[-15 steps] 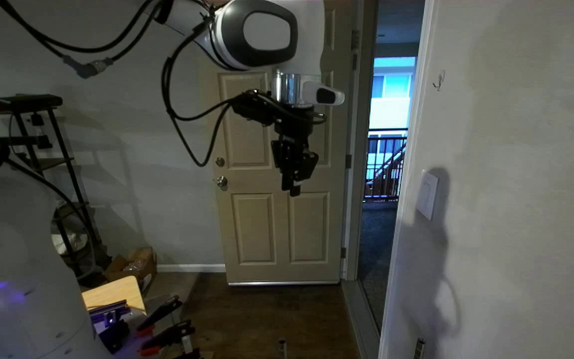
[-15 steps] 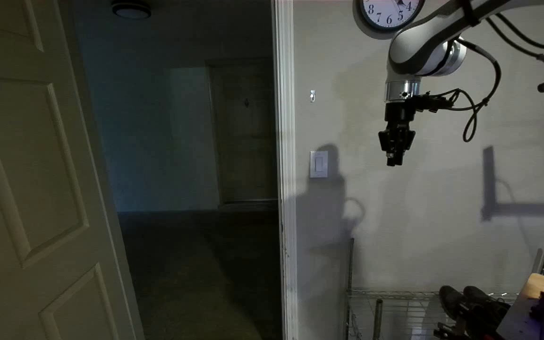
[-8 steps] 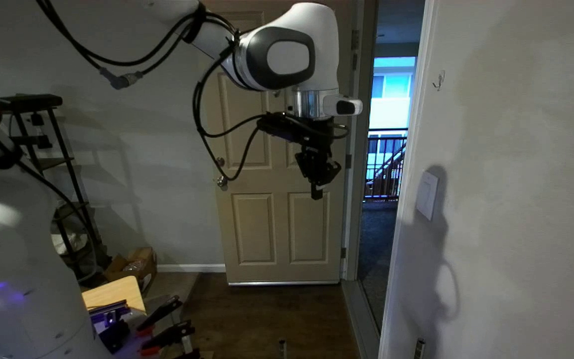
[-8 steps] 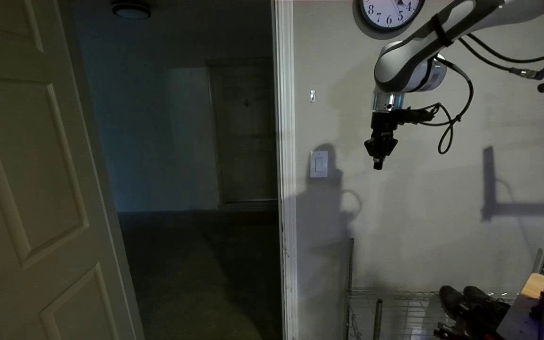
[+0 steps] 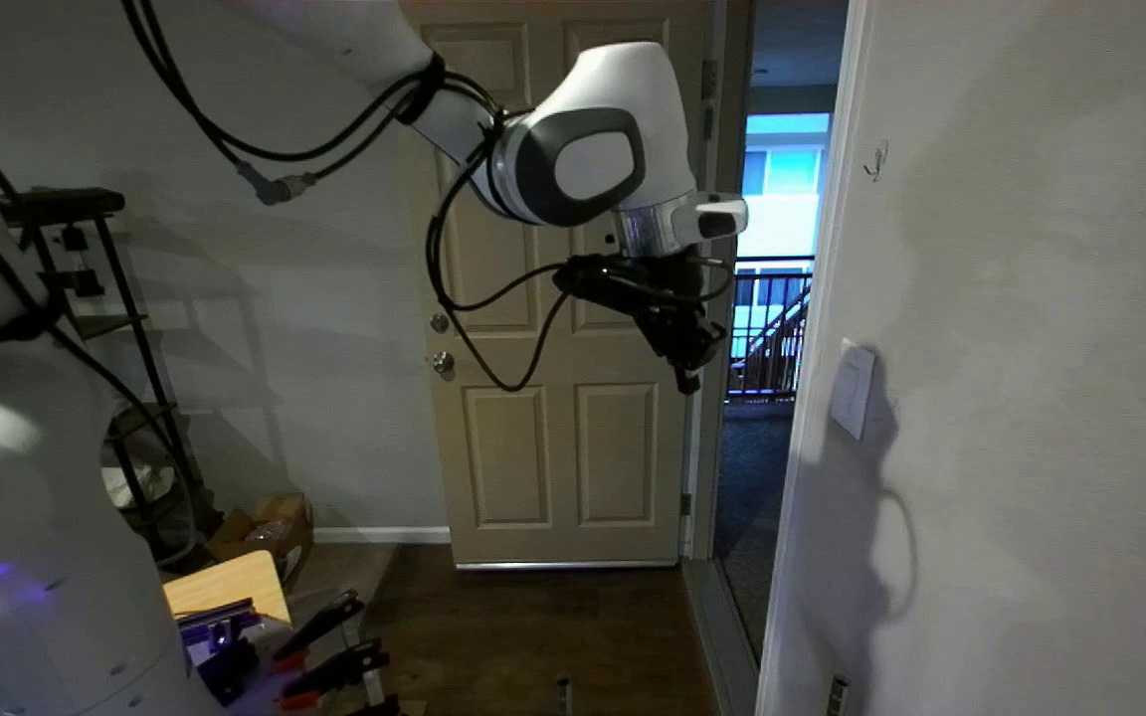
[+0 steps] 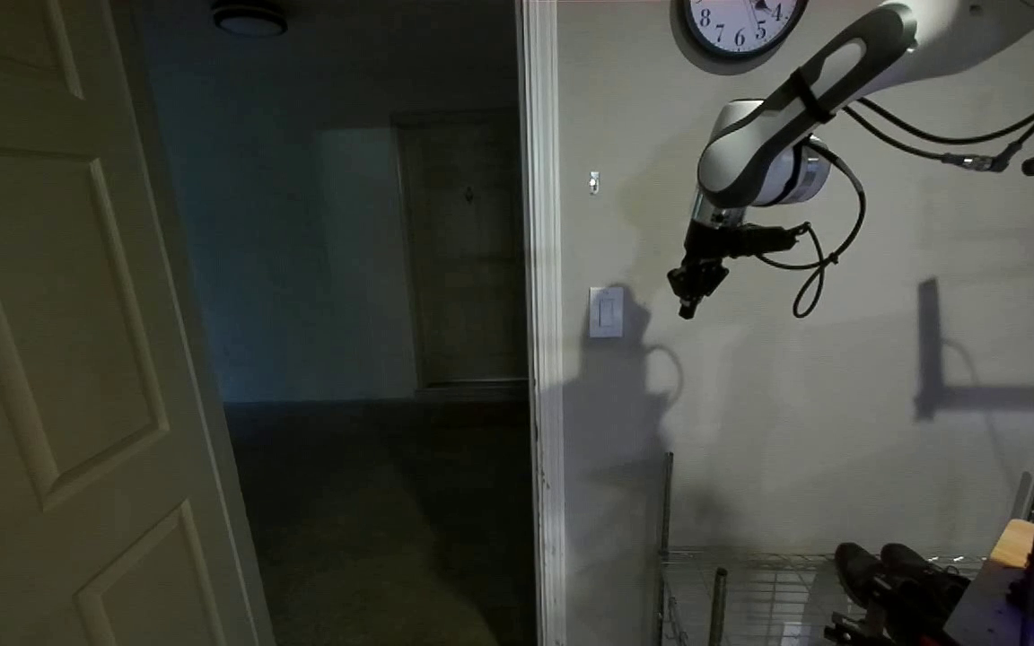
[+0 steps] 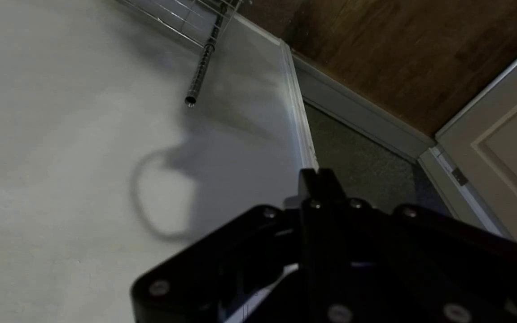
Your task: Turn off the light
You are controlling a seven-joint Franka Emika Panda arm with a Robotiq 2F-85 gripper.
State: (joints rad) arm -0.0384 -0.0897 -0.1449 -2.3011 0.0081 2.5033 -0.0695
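Switch [image 6: 606,313]: pale, upright, on wall [image 6: 750,404], at nine o'clock from gripper [image 6: 687,313] in an exterior view; apart. Jaws: clenched, nothing visible between fingers [image 7: 308,186] in wrist view. Aim: roughly seven o'clock there, off target. Presumed step: approach. Advised: fingers turned square to wall, level with switch; slow push, clear of trim [image 6: 544,269] at its nine o'clock. Half to press: not tellable.

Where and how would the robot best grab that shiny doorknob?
Probably by opposite sides of the round doorknob, coming from in front of the door: the doorknob juts from the face that an exterior view shows. The pincer looks shut, so it would need to open first.
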